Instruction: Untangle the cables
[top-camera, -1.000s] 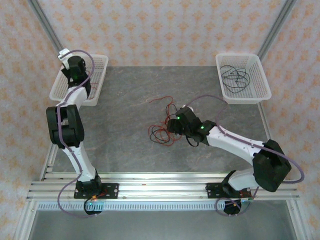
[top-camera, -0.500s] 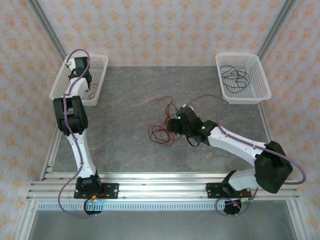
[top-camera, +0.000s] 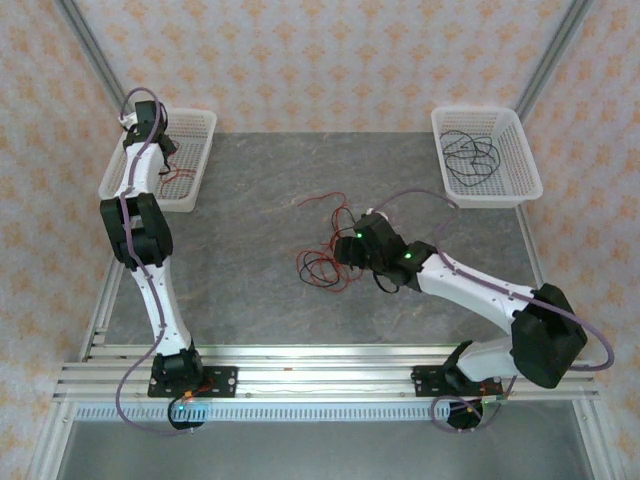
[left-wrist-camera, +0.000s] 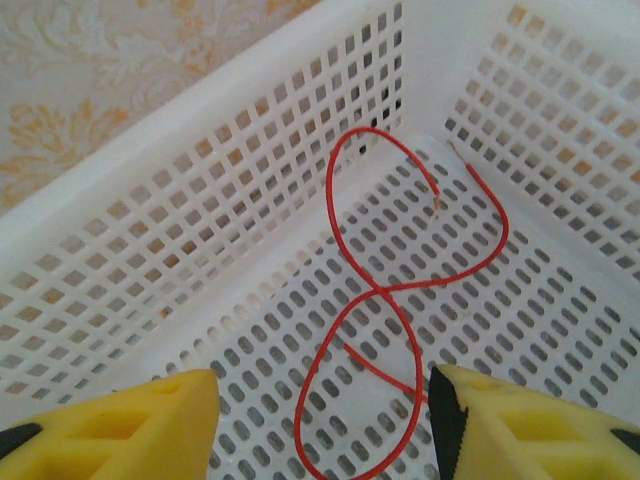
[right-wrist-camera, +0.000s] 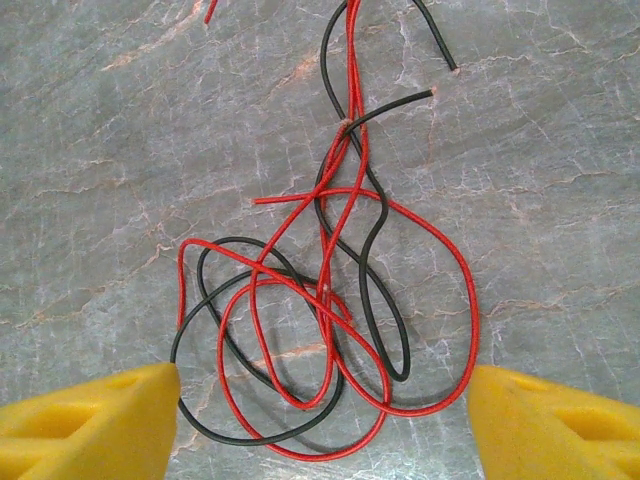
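Entry, sorting run. All positions are given relative to the tangle (right-wrist-camera: 330, 300) of red and black wires.

Table (top-camera: 260, 200): grey, with the tangle lying loose at its middle. No shift noted in the tangle over the last second.

Left basket (top-camera: 197, 122): well off to the far left of the tangle. My left arm had come down lower over it within the last second.

Right basket (top-camera: 522, 178): well off to the far right of the tangle. It held a few black wires (top-camera: 470, 152).

Left gripper (left-wrist-camera: 320, 405): it had been clenched a second earlier. By this moment the jaws stood apart with nothing between them.

Right gripper (right-wrist-camera: 322, 388): poised directly above the tangle, unmoved, jaws spread to either side of it and gripping nothing.

Red wire (left-wrist-camera: 385, 290): one strand lay in a loose figure-eight on the left basket's floor, free of my fingers.

Reading: I judged that strand delivered, red going left and black right. Several crossed red and black loops remained, so the job looked only partly done.
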